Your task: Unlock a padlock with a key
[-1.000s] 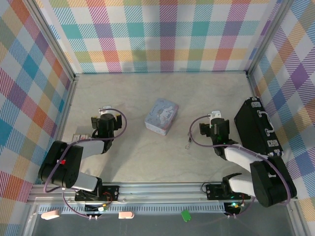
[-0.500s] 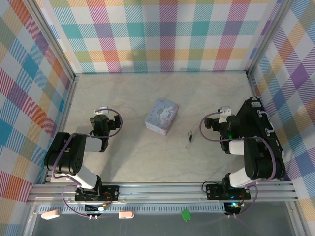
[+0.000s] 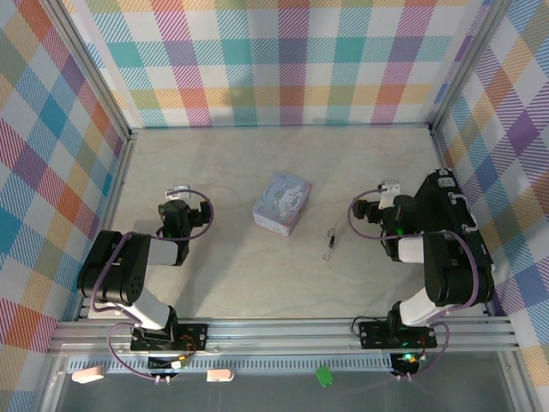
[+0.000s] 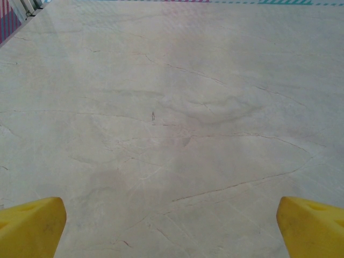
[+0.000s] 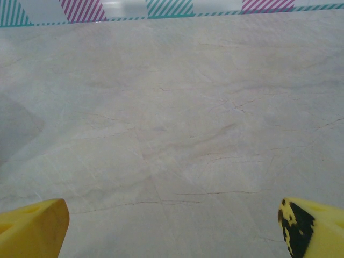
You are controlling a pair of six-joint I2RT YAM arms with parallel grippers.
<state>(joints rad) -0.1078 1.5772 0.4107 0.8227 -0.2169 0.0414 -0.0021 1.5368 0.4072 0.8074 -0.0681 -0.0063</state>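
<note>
A tiny slim dark-and-grey shape (image 3: 329, 243) lies flat on the table between the tin and my right arm. At this size I cannot tell the padlock from the key in it. My right gripper (image 3: 386, 206) hovers to its right, apart from it, open and empty. Its yellow fingertips (image 5: 32, 228) stand wide over bare table in the right wrist view, as does the right gripper (image 5: 172, 220) itself. My left gripper (image 3: 177, 206) is far to the left, open too. The left gripper (image 4: 172, 217) holds nothing, yellow fingertips (image 4: 29, 226) at the frame's corners.
A pale-blue printed tin (image 3: 281, 203) sits mid-table, left of the small shape. A big black case (image 3: 450, 227) lies along the right wall, close behind my right arm. Plaid walls close off the back and both sides. Purple cables loop at both wrists.
My right gripper has shifted slightly toward the back wall, and the small shape stays on the table. The left gripper has hardly moved. Little has moved in the last half second.
</note>
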